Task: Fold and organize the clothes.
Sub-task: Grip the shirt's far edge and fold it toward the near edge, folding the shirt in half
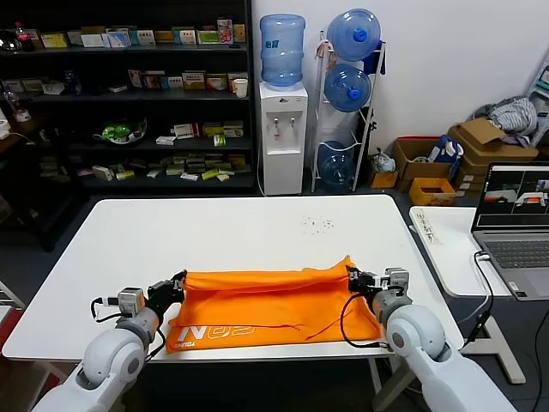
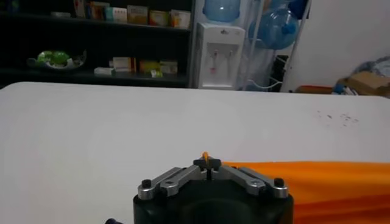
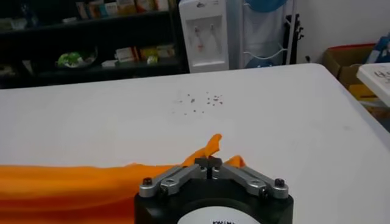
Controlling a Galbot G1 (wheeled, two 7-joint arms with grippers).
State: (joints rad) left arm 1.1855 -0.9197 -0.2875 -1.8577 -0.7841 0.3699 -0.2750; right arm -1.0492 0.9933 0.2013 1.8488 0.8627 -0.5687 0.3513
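The orange T-shirt [image 1: 270, 307] lies on the near part of the white table [image 1: 232, 232], folded into a wide band with white lettering at its front left. My left gripper [image 1: 178, 284] is shut on the shirt's far left corner; in the left wrist view the orange cloth [image 2: 317, 176] stretches away from the pinched tip at my left gripper [image 2: 207, 162]. My right gripper [image 1: 352, 279] is shut on the far right corner; in the right wrist view the cloth [image 3: 73, 182] runs off sideways and a tuft sticks up past my right gripper [image 3: 209, 161].
A second white table [image 1: 446, 232] with an open laptop [image 1: 519, 223] stands to the right. Behind the table are a water dispenser [image 1: 282, 112], a bottle rack, dark shelves [image 1: 129, 94] and cardboard boxes with a grey cloth heap [image 1: 510, 112]. Small dark specks [image 1: 319, 225] mark the tabletop.
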